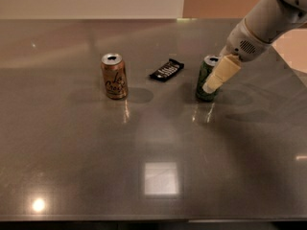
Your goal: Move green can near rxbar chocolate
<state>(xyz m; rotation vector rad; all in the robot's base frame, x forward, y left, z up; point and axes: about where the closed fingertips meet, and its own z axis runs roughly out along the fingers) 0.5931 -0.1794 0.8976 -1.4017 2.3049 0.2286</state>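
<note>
Leftmost, on the grey reflective table: one orange-gold can, upright, silver top, dark script on its side.

Next, right of it and slightly farther back: rxbar chocolate, a flat black-wrapped bar with white lettering. It lies flat and at an angle, well apart from the orange-gold can.

Next, right of the bar and a little nearer: green can, upright, silver top. It stands near the rxbar chocolate with a gap of bare table between them.

Rightmost: gripper, cream-coloured, slanting down from the upper right and overlapping the green can's right side. Whether its jaws are apart or clamped on the can cannot be told. White robot arm behind it, reaching in from the far right corner.
</note>
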